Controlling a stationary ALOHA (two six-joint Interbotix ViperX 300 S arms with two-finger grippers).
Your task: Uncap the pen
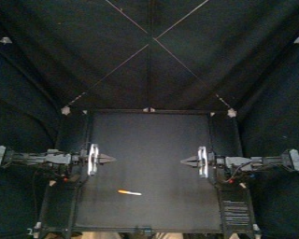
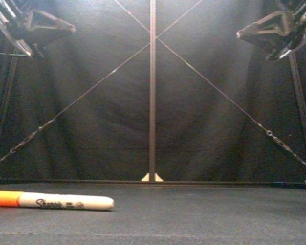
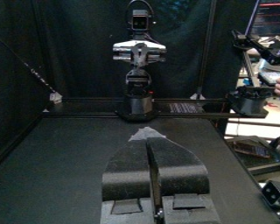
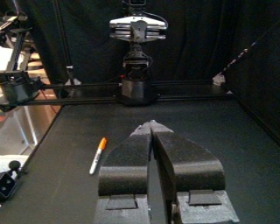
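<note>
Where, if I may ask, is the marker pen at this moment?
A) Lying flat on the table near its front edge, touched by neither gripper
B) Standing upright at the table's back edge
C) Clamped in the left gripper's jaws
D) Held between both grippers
A: the pen lies flat on the table near its front edge, while the left gripper and the right gripper hang above it, jaws shut on nothing.

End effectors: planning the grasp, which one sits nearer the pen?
The left end effector; the pen lies toward its side, farther from the right end effector.

Open tabletop [image 1: 152, 140] on every side of the pen [image 1: 130, 192]
</note>
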